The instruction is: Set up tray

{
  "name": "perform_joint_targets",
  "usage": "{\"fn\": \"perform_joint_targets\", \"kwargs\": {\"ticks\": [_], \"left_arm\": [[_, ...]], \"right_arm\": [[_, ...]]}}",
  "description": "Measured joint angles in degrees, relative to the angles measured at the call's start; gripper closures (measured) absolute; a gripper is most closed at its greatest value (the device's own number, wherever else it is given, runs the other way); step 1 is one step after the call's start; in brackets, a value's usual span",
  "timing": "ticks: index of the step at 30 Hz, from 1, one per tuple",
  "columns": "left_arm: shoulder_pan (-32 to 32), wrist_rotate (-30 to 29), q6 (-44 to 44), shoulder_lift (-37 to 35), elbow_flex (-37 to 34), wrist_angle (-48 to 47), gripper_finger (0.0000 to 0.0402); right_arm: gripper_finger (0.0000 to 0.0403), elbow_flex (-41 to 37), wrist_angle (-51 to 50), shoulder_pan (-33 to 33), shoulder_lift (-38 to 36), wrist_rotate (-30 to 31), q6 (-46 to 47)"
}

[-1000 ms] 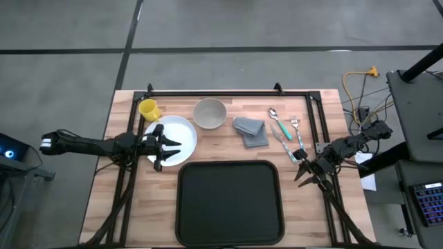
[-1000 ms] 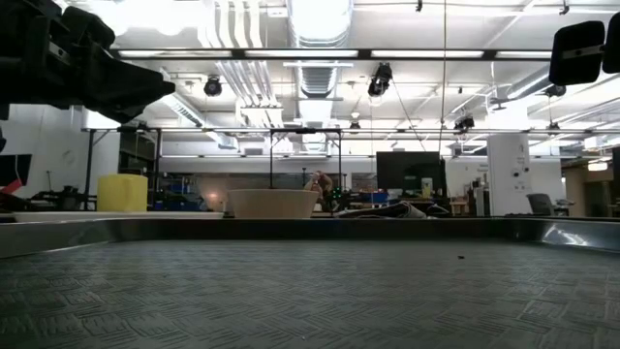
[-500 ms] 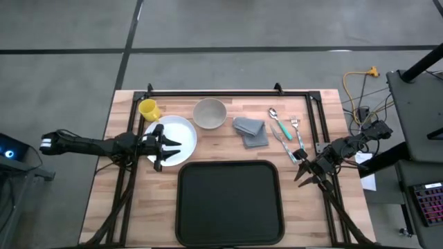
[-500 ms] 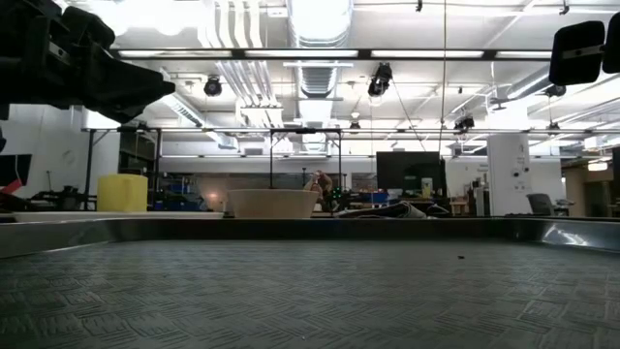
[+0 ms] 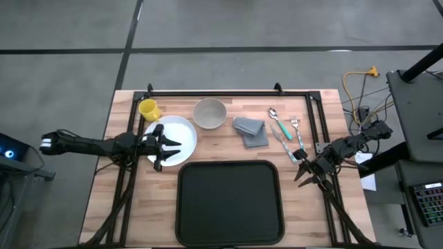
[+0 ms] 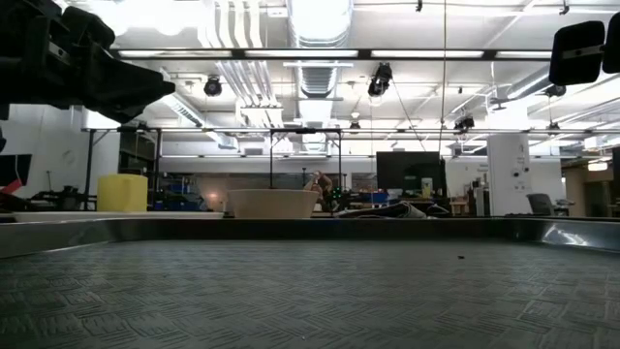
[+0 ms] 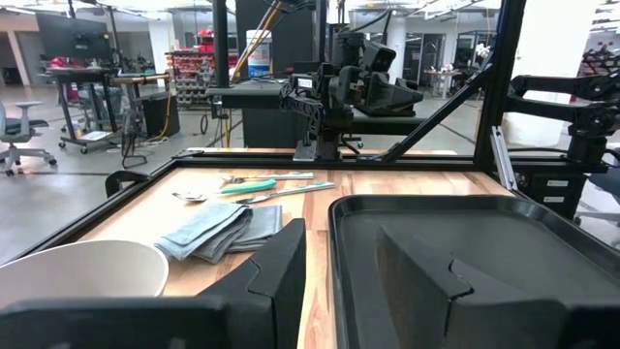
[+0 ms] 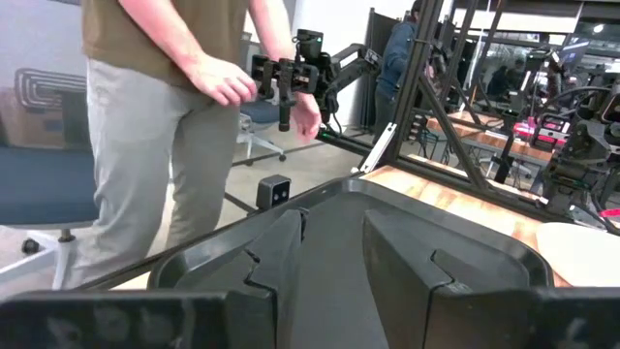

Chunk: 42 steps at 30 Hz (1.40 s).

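Nothing has shifted over the last second, so we judge the setup not yet begun. The tray (image 5: pixel 230 202) lies empty at the tabletop's near edge. Our left gripper (image 5: pixel 170 148), fingers spread, hovers over the plate (image 5: pixel 181 133) beyond the tray's far-left corner; our right gripper (image 5: pixel 302 176), also spread, waits just off its right rim.

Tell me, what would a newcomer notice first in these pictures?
First, the big black tray, lying bare at the near edge of the table. Behind it stand a white plate, a yellow cup, a bowl, a grey cloth and cutlery. The left pincer hovers over the plate.
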Motion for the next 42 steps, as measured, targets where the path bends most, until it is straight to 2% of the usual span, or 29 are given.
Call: {"fn": "perform_joint_targets", "kwargs": {"ticks": [9, 14, 26, 31, 34, 36, 39, 42], "left_arm": [[0.0, 0.1, -0.3, 0.0, 0.0, 0.0, 0.0294], [0.0, 0.3, -5.2, 0.0, 0.7, 1.2, 0.0294], [0.0, 0.1, -3.3, 0.9, 9.7, 1.7, 0.0294], [0.0, 0.0, 0.3, 6.2, 20.2, -4.0, 0.0294], [0.0, -0.3, 2.4, 12.8, 29.3, -10.5, 0.0294], [0.0, -2.6, 3.8, 17.7, 36.0, -15.8, 0.0294], [0.0, -10.4, 4.7, 24.8, 45.5, -21.4, 0.0294], [0.0, -24.1, 2.7, 32.8, 54.6, -24.7, 0.0294]], "right_arm": [[0.0303, 0.0, 0.0, 0.0, 0.0, 0.0, 0.0], [0.0303, 0.0, 0.0, 0.0, 0.0, 0.0, 0.0], [0.0303, 0.0, 0.0, 0.0, 0.0, 0.0, 0.0], [0.0303, 0.0, 0.0, 0.0, 0.0, 0.0, 0.0], [0.0303, 0.0, 0.0, 0.0, 0.0, 0.0, 0.0], [0.0303, 0.0, 0.0, 0.0, 0.0, 0.0, 0.0], [0.0303, 0.0, 0.0, 0.0, 0.0, 0.0, 0.0], [0.0303, 0.0, 0.0, 0.0, 0.0, 0.0, 0.0]]}}
